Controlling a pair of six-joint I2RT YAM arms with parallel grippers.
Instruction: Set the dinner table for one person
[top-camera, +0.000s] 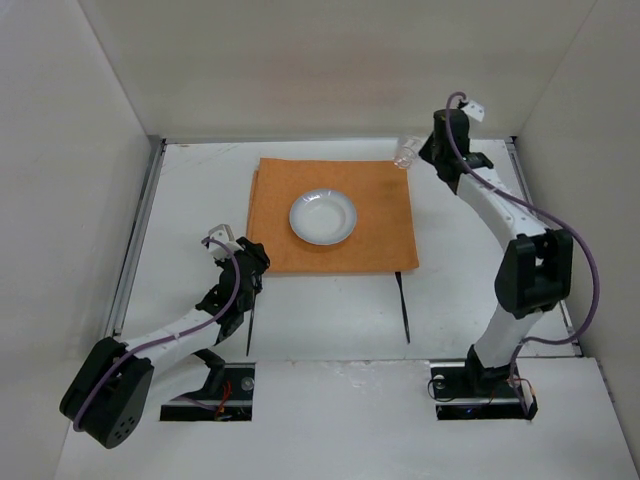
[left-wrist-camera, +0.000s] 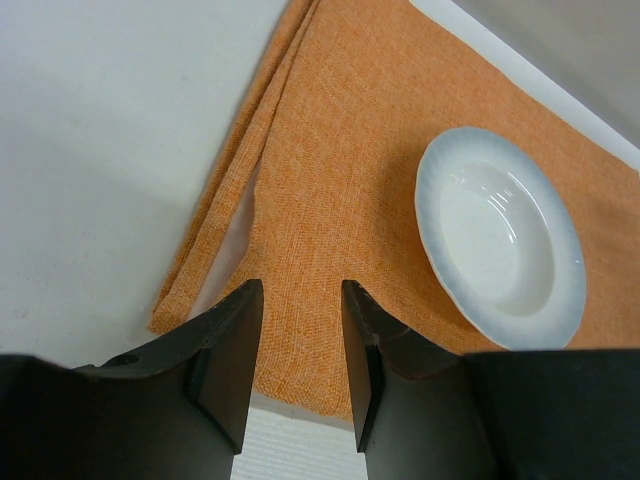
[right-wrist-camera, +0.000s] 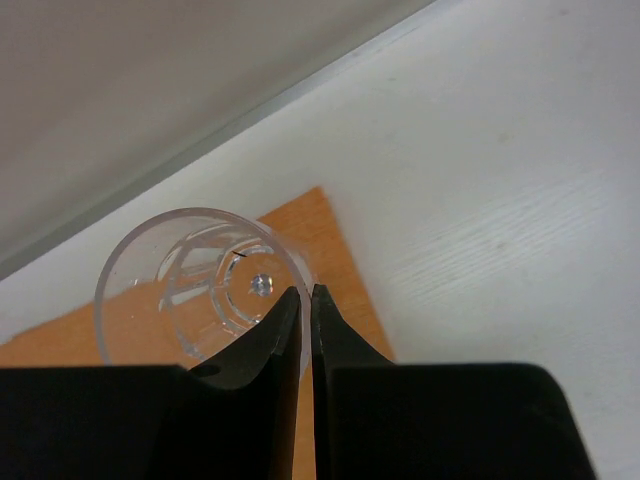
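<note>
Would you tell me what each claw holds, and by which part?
The right claw pinches the cup by its rim; the left claw is open, holding nothing.

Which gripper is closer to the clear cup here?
Right. The right gripper pinches the rim of the clear cup at the far right corner of the orange mat; the left gripper hangs open by its near left corner.

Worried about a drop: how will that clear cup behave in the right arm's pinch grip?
The clear cup looks like thin-walled plastic, so probably light. The right fingers pinch only its rim, so its smooth wall may slip or swivel. Round, it could roll if dropped.
</note>
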